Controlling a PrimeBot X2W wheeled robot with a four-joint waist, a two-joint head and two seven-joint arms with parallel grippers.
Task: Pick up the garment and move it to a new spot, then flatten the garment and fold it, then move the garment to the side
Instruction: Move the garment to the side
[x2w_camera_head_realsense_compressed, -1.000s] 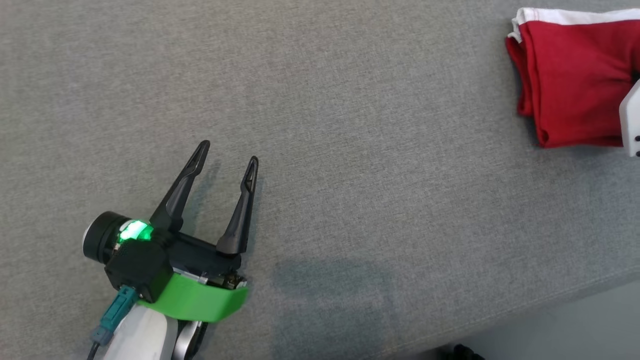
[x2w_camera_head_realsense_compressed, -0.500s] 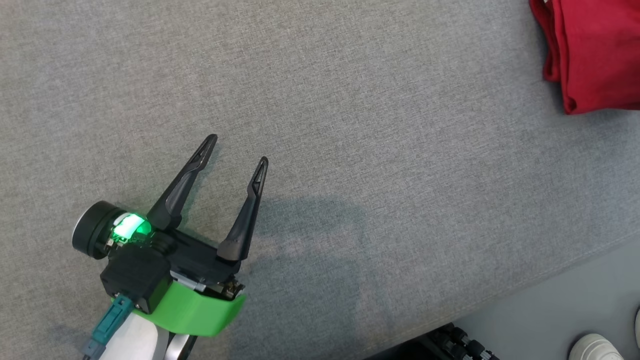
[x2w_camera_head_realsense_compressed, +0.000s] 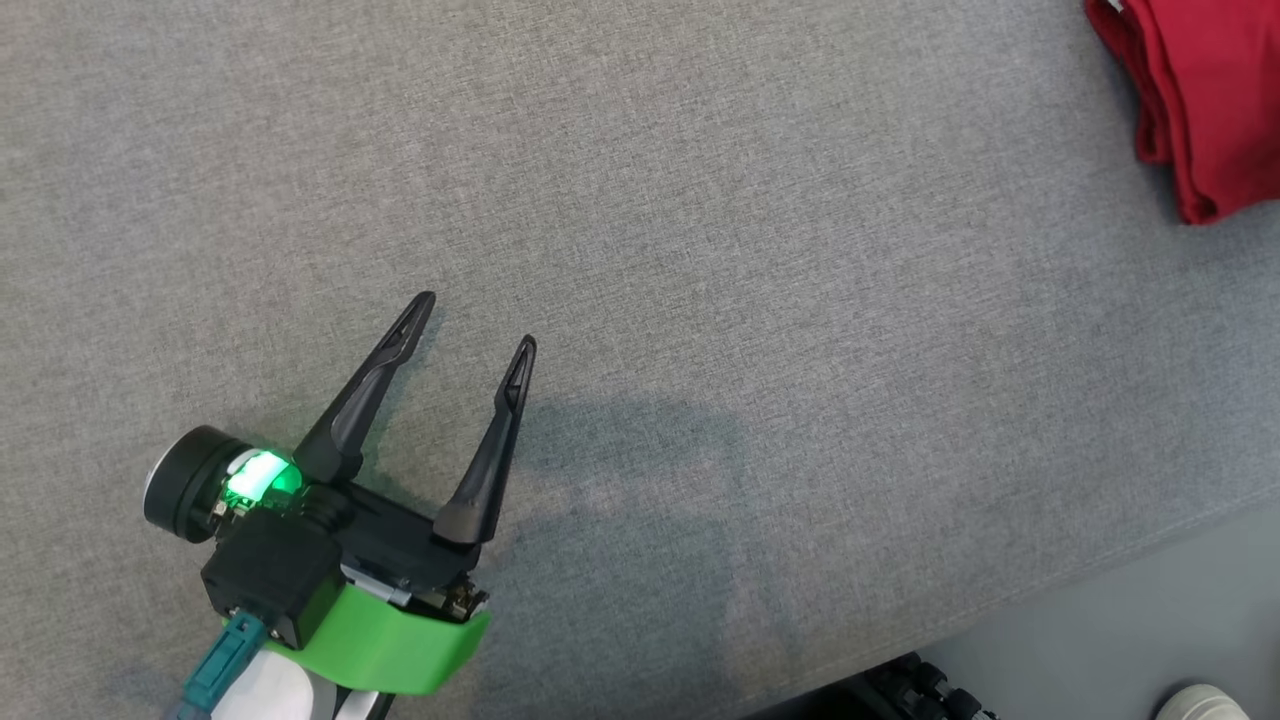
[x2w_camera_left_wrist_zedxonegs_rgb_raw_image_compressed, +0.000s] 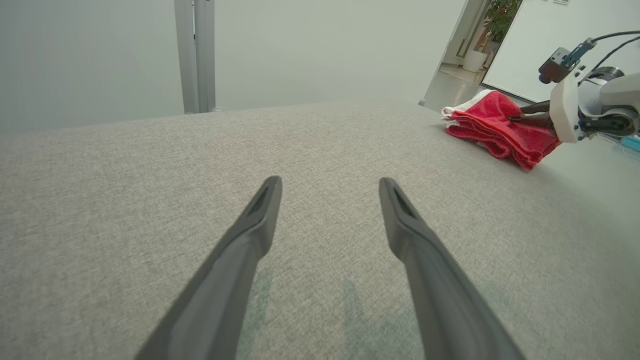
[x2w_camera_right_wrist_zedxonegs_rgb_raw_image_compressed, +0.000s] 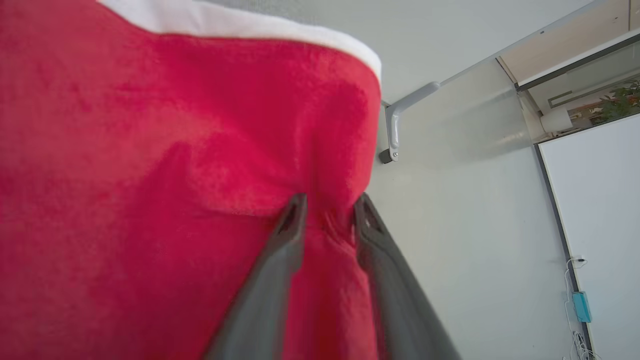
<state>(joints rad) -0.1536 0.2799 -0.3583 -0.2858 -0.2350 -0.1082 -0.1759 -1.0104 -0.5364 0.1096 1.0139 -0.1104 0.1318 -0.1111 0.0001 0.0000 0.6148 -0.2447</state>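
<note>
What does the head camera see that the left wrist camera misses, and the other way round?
Head view adds: the green light on the left gripper and what looks like a white shoe on the floor. Left wrist view adds: the right gripper letting go of the red garment, a metal post and a potted plant. Both share the grey table, the red garment and the left gripper's open fingers.

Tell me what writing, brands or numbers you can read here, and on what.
None can be read.
The red garment, the grey table and the left hand with its green band bear no print.
A small wall plate, in the left wrist view, is too small to read.
</note>
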